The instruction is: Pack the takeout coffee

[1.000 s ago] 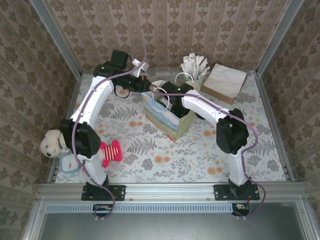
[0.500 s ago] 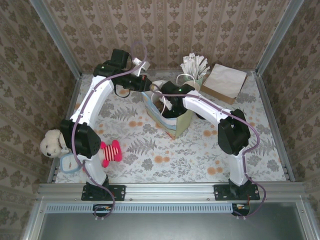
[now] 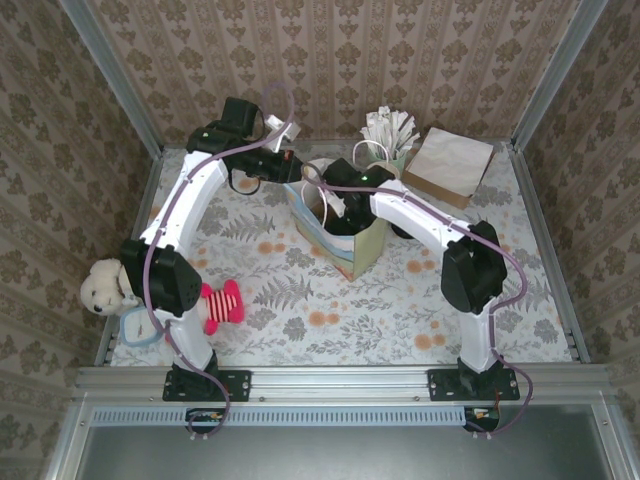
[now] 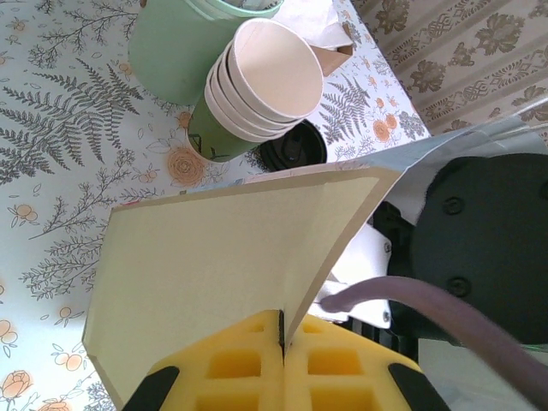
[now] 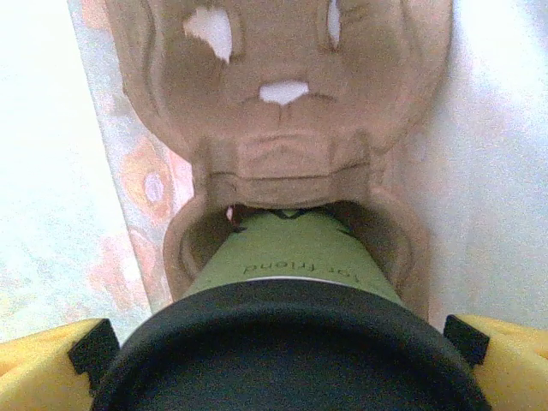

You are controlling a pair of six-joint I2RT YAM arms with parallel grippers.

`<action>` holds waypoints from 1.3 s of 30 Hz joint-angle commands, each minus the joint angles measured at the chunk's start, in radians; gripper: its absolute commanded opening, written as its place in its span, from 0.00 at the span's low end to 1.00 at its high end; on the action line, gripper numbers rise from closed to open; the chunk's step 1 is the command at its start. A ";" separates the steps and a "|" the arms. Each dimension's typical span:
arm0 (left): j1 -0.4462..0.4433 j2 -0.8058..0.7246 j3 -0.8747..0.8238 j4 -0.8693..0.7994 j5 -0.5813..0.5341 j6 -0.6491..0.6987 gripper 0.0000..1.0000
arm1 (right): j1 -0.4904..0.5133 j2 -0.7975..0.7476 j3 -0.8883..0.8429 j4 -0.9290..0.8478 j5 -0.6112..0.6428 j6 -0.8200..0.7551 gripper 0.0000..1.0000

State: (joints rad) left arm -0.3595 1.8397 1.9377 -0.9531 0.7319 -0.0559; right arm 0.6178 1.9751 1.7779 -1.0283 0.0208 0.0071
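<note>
The takeout coffee point(image 5: 291, 257), a green cup with a black lid, stands in a pocket of a brown cardboard carrier point(image 5: 282, 111) inside the gift bag point(image 3: 352, 248). My right gripper point(image 5: 278, 342) reaches down into the bag point(image 3: 335, 205). It is open, with one yellow finger point(image 5: 47, 364) on each side of the lid. My left gripper point(image 4: 282, 330) is shut on the bag's cream wall point(image 4: 214, 257) and holds the rim at the bag's back left corner point(image 3: 292, 175).
A stack of lidless green cups point(image 4: 265, 86) and a larger pale green cup point(image 4: 175, 47) stand behind the bag, with a round black lid point(image 4: 291, 147) beside them. A cup of white sticks point(image 3: 390, 130) and brown paper point(image 3: 450, 165) sit at the back right. A plush dog point(image 3: 105, 285) lies at the left edge.
The right arm has shifted slightly toward the back over the bag. The bag has turned a little. The left arm has stayed put.
</note>
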 commanded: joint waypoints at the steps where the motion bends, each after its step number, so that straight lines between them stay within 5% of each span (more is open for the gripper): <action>1: -0.003 0.003 0.039 -0.010 -0.011 0.002 0.00 | 0.002 -0.081 -0.029 0.069 -0.004 0.000 1.00; 12: -0.003 0.003 0.036 -0.022 -0.027 -0.010 0.00 | 0.003 -0.225 -0.149 0.344 -0.001 -0.076 1.00; 39: 0.008 0.022 0.036 -0.021 -0.066 -0.032 0.00 | -0.001 -0.434 -0.273 0.595 -0.009 -0.090 1.00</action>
State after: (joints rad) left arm -0.3584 1.8545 1.9392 -0.9546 0.6689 -0.0692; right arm 0.6178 1.6024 1.5318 -0.5140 0.0067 -0.0864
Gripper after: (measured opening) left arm 0.048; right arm 0.999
